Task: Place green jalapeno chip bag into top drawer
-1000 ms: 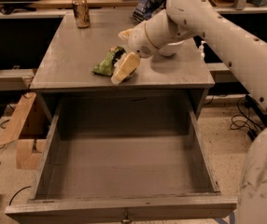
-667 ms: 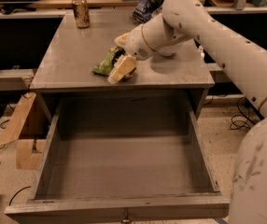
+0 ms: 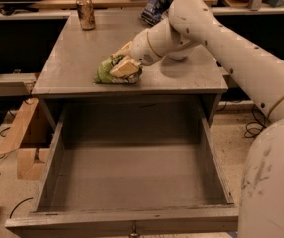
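Note:
The green jalapeno chip bag lies crumpled on the grey cabinet top, near its front edge and left of centre. My gripper is down on the bag's right side and touches it, with the white arm reaching in from the right. The bag rests on the surface. The top drawer is pulled fully out below the cabinet top, and nothing lies in it. A small metal knob shows on its front.
A soda can stands at the back left of the cabinet top. A dark blue-and-white chip bag lies at the back, behind my arm. A cardboard box and cables lie on the floor to the left.
My gripper has moved left and down onto the green bag. The bag has shifted slightly under it. The drawer has not moved.

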Controlling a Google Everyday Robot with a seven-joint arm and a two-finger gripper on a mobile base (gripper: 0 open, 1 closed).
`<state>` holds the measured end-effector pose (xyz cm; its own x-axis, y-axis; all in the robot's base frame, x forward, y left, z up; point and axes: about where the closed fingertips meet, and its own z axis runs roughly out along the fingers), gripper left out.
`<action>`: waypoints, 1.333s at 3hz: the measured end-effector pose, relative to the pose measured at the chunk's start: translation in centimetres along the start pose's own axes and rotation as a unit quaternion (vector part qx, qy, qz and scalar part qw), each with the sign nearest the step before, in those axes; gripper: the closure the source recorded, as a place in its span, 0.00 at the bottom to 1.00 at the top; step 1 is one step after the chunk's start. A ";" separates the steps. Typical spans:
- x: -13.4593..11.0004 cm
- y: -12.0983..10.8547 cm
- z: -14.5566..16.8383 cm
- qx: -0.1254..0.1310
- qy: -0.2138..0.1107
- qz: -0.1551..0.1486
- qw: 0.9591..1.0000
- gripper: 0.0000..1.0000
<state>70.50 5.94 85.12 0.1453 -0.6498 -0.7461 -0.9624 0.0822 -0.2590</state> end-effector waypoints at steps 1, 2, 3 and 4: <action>-0.3 0.0 0.3 -0.003 -0.012 0.001 1.000 0.85; -1.7 -0.6 -0.4 -0.009 -0.028 -0.011 1.000 1.00; -5.4 -1.2 -4.0 -0.014 -0.036 -0.050 0.998 1.00; -7.3 -0.6 -6.5 -0.022 -0.039 -0.068 0.997 1.00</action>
<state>68.49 5.72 94.71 0.2910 -0.5910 -0.7523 -0.9414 -0.0369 -0.3352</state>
